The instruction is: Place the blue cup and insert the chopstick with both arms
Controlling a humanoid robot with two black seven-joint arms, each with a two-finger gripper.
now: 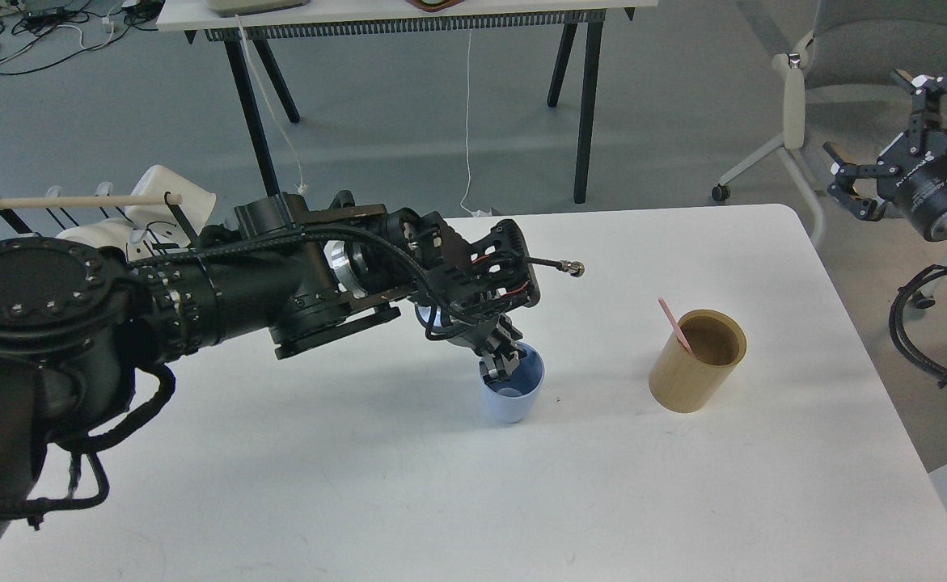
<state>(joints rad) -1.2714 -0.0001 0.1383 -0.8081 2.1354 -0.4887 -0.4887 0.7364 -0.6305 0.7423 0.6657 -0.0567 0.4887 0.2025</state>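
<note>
The blue cup (513, 393) is standing upright on the white table (360, 485), near the middle, a bit closer to the far edge than the near one. The left gripper (500, 365) is reaching down onto the cup's left rim. One finger looks to be inside the cup and one outside, and it seems to be partly open at the cup's wall. I am judging that it is not closed on the cup.

The pink chopstick (675, 326) is sitting in the tan wooden cup (696, 360), to the right of the blue cup and well apart from it. It is leaning, with its top tipping up and to the left, toward the far edge. Its bottom end is hidden inside the wooden cup.

The right gripper (885, 145) is hanging off past the right edge of the table, with its fingers spread wide and nothing in them. It is the farther arm from the chopstick, which lies down and to the left of it. I think its next job is to come in over the right edge and grab the stick near its top.
</note>
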